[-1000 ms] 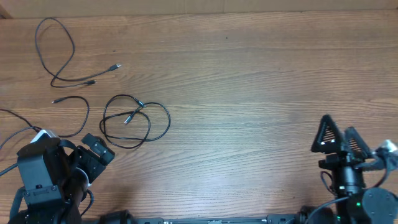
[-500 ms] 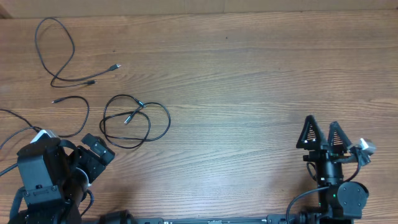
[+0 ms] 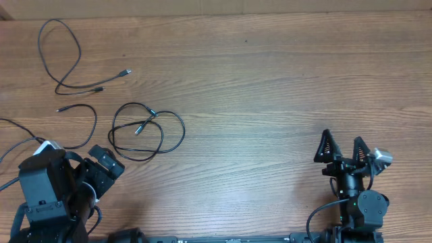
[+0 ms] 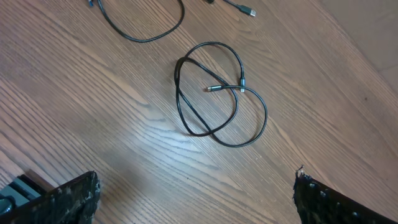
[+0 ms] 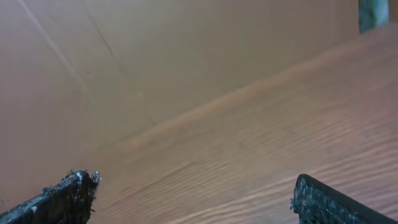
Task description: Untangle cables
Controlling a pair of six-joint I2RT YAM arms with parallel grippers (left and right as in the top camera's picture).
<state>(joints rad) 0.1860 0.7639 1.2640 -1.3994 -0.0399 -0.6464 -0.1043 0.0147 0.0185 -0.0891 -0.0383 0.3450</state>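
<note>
Three thin black cables lie apart at the table's left. A long looping cable (image 3: 125, 71) is at the far left corner, and a short curved cable (image 3: 74, 107) lies below it. The third cable, coiled and crossing over itself (image 3: 150, 113), sits nearest my left gripper (image 3: 101, 170). In the left wrist view this coil (image 4: 241, 84) lies ahead of the left gripper (image 4: 196, 186), whose fingers stand wide open and empty. At the near right edge, far from every cable, my right gripper (image 3: 342, 138) is open. The right wrist view shows only bare wood between its fingers (image 5: 193, 183).
Part of the short cable (image 4: 143, 38) and a plug tip (image 4: 249, 11) show at the top of the left wrist view. A thicker black lead (image 3: 13, 125) runs from the left edge to the left arm. A brown wall (image 5: 155, 56) backs the table.
The right arm has swung left along the near edge, and its gripper now sits further left and lower. The left arm and the cables have not moved.
</note>
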